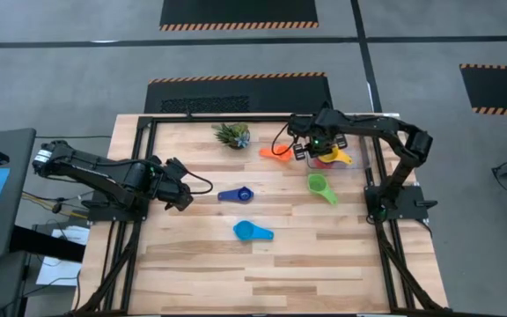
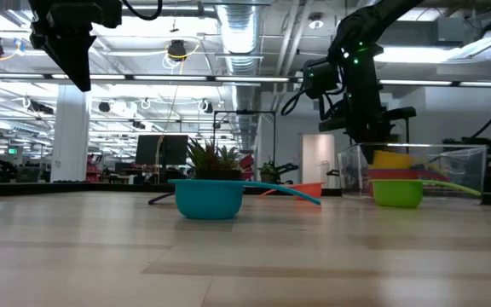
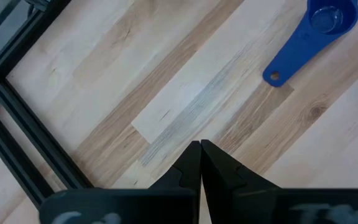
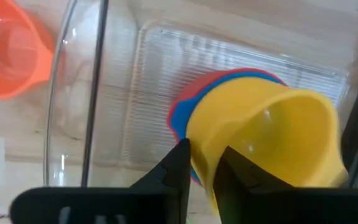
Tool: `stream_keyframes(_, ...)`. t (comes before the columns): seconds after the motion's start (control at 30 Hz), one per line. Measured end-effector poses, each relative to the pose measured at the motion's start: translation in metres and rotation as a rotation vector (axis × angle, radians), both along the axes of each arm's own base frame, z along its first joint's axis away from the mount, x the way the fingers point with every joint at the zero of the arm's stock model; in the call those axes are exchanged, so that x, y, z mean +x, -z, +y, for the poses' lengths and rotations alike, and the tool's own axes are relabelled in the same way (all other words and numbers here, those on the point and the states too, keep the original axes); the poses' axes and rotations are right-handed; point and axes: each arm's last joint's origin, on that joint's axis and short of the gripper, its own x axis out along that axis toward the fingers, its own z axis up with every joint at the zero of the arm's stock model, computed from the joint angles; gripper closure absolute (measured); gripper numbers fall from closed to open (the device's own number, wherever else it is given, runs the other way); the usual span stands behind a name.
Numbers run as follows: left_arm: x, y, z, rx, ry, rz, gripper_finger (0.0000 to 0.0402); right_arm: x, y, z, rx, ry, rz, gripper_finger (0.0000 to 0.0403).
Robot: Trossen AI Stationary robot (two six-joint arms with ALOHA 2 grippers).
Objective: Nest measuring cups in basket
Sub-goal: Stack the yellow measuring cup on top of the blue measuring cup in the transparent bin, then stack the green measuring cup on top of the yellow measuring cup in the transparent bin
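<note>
Two arms: right claw (image 4: 201,163) letting go of yellow cup (image 4: 269,140) in basket (image 4: 92,93); left claw (image 3: 200,163) together, hovering.

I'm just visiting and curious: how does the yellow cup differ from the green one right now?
The yellow cup is being let go at its rim by the right gripper in the basket; the green cup sits free on the table outside it. Yellow rests tilted in red and blue cups; green stands upright alone. Both are round plastic cups with handles.
</note>
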Motion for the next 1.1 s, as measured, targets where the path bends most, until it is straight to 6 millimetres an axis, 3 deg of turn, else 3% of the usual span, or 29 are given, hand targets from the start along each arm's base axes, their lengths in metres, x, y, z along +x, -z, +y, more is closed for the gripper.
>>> stream_keyframes(0.37, 0.000, 0.000, 0.000, 0.001, 0.005, 0.003, 0.0401, -0.003, -0.001, 0.006, 0.031, -0.019, 0.057, 0.0252)
stream_keyframes(0.7, 0.000, 0.000, 0.000, 0.006, 0.006, 0.002, 0.0401, 0.003, -0.035, 0.030, -0.070, -0.144, -0.035, 0.0241)
stream_keyframes(0.9, 0.000, 0.000, 0.000, 0.007, 0.006, 0.002, 0.0401, -0.003, -0.063, 0.056, -0.119, -0.216, -0.143, 0.0248)
stream_keyframes(1.1, 0.000, 0.000, 0.000, 0.009, 0.006, -0.002, 0.0401, -0.007, -0.095, 0.102, -0.175, -0.306, -0.361, 0.0255)
